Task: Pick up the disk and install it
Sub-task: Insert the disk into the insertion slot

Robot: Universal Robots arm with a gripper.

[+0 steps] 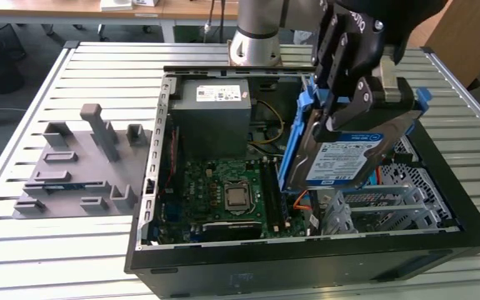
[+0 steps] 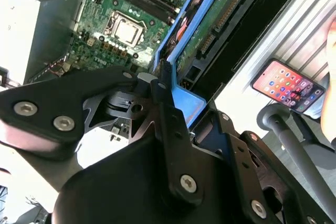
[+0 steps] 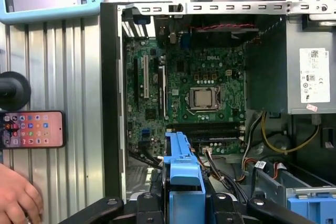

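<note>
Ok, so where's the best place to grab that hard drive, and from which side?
By its two flat faces, squeezing across the thickness at the upper end and coming from above. The disk hangs tilted over the open computer case. The gripper is shut on it there, which leaves the lower end free.

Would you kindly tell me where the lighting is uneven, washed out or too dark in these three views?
Exterior view: even light, but the black gripper gripping the disk reads as a dark mass. Second wrist view: the power supply is blown out to white. First wrist view: the motherboard is evenly lit, and the screen of the phone glows bright.
</note>
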